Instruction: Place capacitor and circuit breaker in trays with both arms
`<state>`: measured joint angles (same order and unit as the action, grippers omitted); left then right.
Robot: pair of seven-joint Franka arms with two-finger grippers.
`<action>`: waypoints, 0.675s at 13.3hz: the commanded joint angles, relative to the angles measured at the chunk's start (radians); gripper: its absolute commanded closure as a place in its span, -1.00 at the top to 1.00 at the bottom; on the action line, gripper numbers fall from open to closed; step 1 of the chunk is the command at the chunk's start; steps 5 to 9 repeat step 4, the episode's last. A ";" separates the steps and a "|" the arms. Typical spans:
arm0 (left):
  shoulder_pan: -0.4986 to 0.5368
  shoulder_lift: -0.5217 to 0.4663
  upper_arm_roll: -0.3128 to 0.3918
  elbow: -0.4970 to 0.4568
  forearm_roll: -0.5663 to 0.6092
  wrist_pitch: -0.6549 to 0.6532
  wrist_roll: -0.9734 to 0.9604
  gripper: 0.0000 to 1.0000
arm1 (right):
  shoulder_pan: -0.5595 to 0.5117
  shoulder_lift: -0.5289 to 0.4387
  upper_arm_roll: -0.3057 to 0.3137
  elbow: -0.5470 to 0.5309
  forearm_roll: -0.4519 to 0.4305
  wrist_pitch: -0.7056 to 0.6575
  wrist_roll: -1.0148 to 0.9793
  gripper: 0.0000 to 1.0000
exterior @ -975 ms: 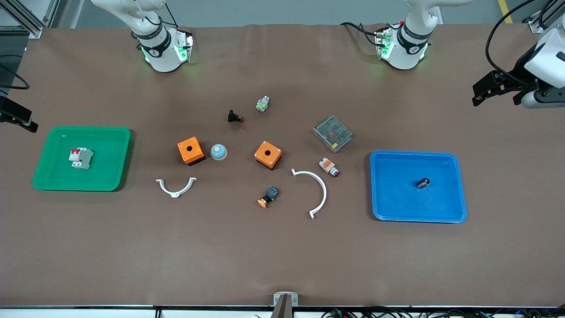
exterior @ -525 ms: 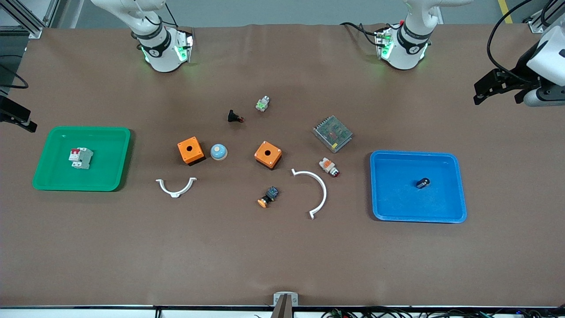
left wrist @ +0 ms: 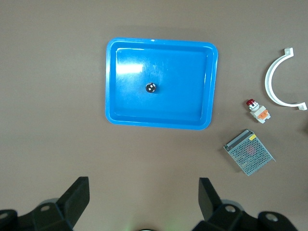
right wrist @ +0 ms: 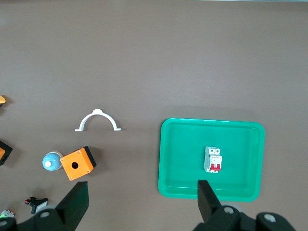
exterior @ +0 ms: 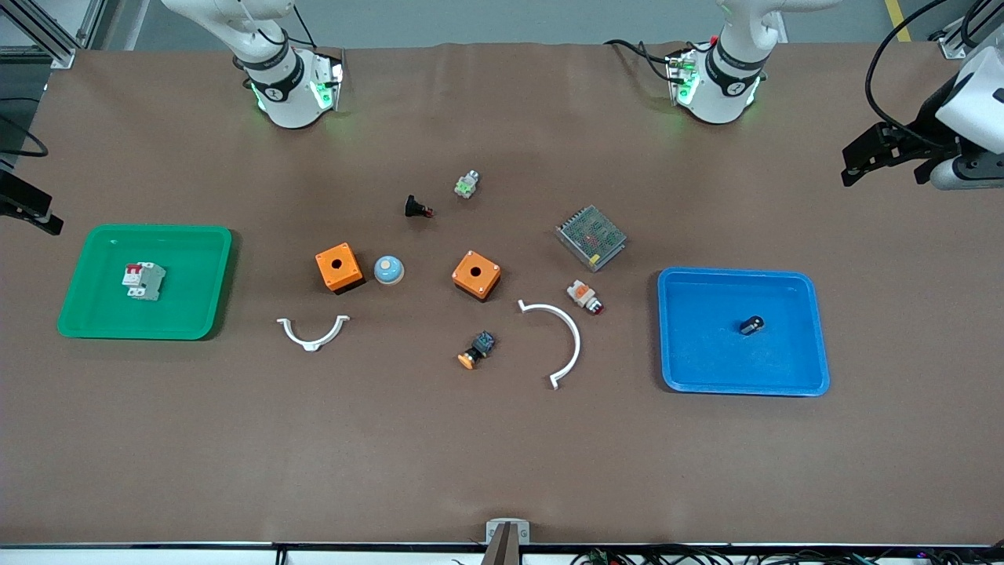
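The capacitor (exterior: 751, 325), a tiny black cylinder, lies in the blue tray (exterior: 690, 377) toward the left arm's end of the table; it also shows in the left wrist view (left wrist: 151, 87). The circuit breaker (exterior: 143, 280), white-grey with red levers, lies in the green tray (exterior: 196, 314) toward the right arm's end; it also shows in the right wrist view (right wrist: 213, 159). My left gripper (left wrist: 143, 195) is open and empty, high over bare table beside the blue tray (left wrist: 159, 122). My right gripper (right wrist: 142, 197) is open and empty, high over bare table beside the green tray (right wrist: 183, 159).
Between the trays lie two orange boxes (exterior: 339, 267) (exterior: 476, 275), a blue dome (exterior: 388, 270), two white curved brackets (exterior: 313, 333) (exterior: 561, 341), a metal mesh box (exterior: 591, 237) and several small push-buttons, among them a black one (exterior: 416, 208) and a white-orange one (exterior: 584, 296).
My left gripper has stayed in place at the table's end. The capacitor, the circuit breaker and the other parts have not moved.
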<state>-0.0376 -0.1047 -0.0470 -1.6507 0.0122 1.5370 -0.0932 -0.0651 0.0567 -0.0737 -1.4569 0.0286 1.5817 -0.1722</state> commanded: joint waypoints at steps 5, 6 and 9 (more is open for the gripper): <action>0.001 0.008 0.006 0.023 -0.012 -0.035 0.020 1.00 | -0.018 0.011 0.020 0.035 -0.021 -0.008 0.000 1.00; 0.001 0.008 0.006 0.023 -0.012 -0.035 0.020 1.00 | -0.018 0.011 0.020 0.035 -0.021 -0.008 0.000 1.00; 0.001 0.008 0.006 0.023 -0.012 -0.035 0.020 1.00 | -0.018 0.011 0.020 0.035 -0.021 -0.008 0.000 1.00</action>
